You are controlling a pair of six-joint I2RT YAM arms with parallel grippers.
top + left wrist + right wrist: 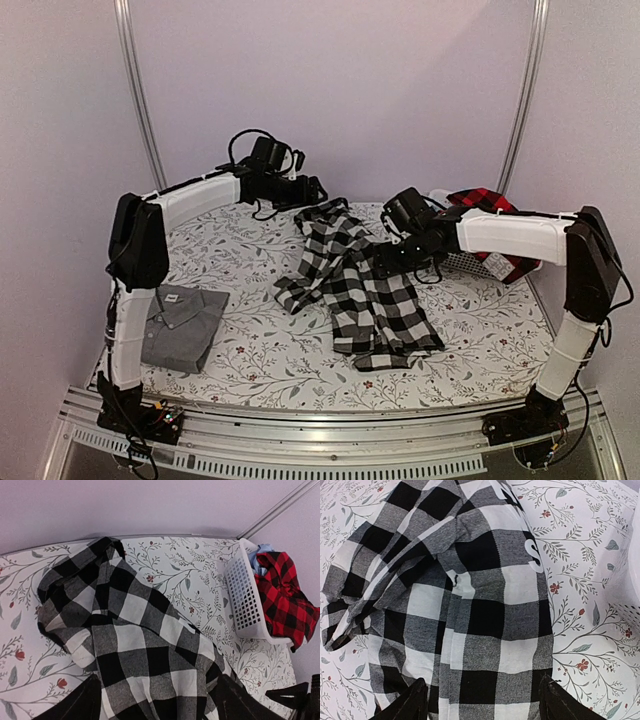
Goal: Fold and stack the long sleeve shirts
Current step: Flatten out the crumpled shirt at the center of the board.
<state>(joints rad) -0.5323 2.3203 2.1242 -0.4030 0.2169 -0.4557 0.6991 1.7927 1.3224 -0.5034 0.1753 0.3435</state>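
Lying crumpled, the buffalo check shirt (370,300) looked limp and light. Both jaws sat released over it; I'd have pinched a hem edge.

A robot lab booth: plain walls (350,90), aluminium frame (330,425), floral-clothed table (480,340).

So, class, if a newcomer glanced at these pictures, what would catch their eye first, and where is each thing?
The black-and-white buffalo check shirt sprawls crumpled across the middle of the floral table. At the far right, a red-and-black check shirt spills from a white plastic basket. A grey collared shirt lies neatly folded at the near left.
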